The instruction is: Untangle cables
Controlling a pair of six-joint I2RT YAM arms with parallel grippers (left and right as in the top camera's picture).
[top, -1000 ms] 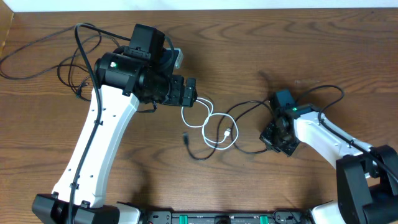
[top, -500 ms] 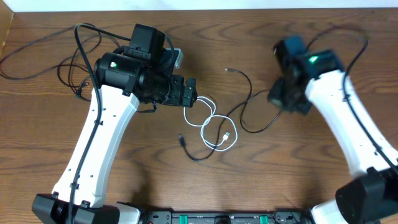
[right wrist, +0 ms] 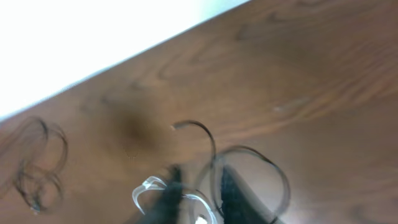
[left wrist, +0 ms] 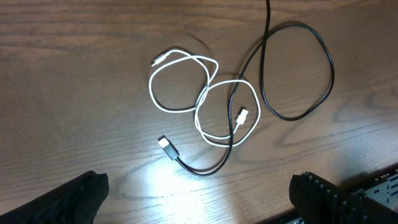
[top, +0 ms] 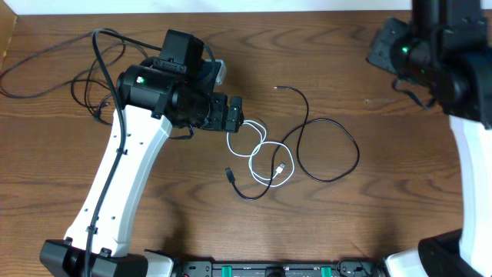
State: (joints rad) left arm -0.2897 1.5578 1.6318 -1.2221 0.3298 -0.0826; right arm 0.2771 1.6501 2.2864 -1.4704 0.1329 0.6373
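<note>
1. The left gripper [top: 235,115] hung spread wide and empty over one end of the white cable [left wrist: 204,94].
2. We could not tell the right gripper's [top: 383,48] state; it was well apart from the white cable.
3. The black cable [left wrist: 328,62] threaded the white cable's loops on the table [top: 369,215].
4. Both looked light and limp; we judged it best to pinch near a plug.

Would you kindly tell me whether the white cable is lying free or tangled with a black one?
Tangled: in the left wrist view, the black cable crosses through one loop of the white cable, so the two overlap rather than lying apart.
</note>
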